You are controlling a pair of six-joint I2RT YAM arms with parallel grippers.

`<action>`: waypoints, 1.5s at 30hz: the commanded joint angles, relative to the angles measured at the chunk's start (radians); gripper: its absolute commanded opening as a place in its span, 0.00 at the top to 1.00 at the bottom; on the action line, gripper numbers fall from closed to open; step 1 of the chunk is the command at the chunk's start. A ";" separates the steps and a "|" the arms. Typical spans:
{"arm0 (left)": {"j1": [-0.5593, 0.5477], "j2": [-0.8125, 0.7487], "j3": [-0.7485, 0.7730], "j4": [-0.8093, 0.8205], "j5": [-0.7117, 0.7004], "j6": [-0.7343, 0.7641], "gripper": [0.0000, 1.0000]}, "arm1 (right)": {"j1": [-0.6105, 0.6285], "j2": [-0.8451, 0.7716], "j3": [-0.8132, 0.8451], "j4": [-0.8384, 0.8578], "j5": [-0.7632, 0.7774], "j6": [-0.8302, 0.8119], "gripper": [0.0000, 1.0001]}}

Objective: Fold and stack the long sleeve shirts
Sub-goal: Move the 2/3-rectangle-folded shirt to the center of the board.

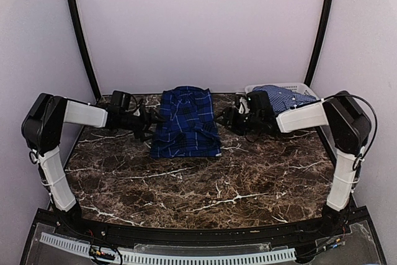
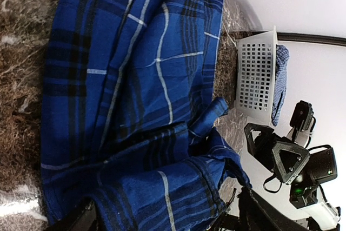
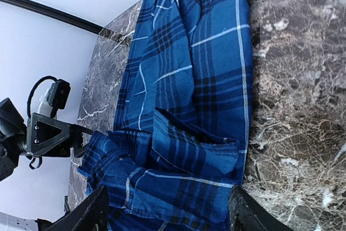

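Observation:
A dark blue plaid long sleeve shirt (image 1: 186, 122) lies folded at the back middle of the marble table (image 1: 205, 184). My left gripper (image 1: 152, 122) stands at its left edge and my right gripper (image 1: 221, 119) at its right edge. In the left wrist view the plaid shirt (image 2: 140, 79) fills the middle of the frame, and my left gripper (image 2: 167, 221) is open with its fingers (image 2: 81, 219) wide on either side of a bunched fold. My right gripper (image 3: 170, 219) is open too, its fingers (image 3: 250, 216) spread around the shirt's (image 3: 189, 79) layered edge. A lighter blue checked shirt (image 1: 280, 96) lies in the basket.
A pale lattice basket (image 1: 298, 86) stands at the back right corner, just behind my right arm; it is also in the left wrist view as the basket (image 2: 257, 74). Curtain walls and black poles close in the back and sides.

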 commanded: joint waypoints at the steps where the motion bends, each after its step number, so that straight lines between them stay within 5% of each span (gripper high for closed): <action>1: 0.010 -0.069 0.029 -0.099 0.021 0.116 0.16 | 0.008 -0.070 0.013 -0.079 0.044 -0.133 0.27; 14: 0.006 -0.207 -0.037 -0.304 -0.123 0.317 0.16 | 0.208 -0.151 -0.017 -0.320 0.273 -0.426 0.28; 17: -0.006 -0.261 -0.080 -0.327 -0.163 0.338 0.18 | 0.238 -0.146 -0.026 -0.334 0.315 -0.432 0.35; 26: -0.022 -0.425 -0.311 -0.280 -0.283 0.278 0.47 | 0.251 -0.202 -0.178 -0.263 0.345 -0.361 0.51; 30: -0.033 -0.398 -0.340 -0.229 -0.275 0.270 0.56 | 0.250 -0.168 -0.192 -0.225 0.307 -0.356 0.57; 45: -0.086 -0.184 -0.260 -0.143 -0.298 0.257 0.64 | 0.195 -0.049 -0.144 -0.130 0.220 -0.302 0.64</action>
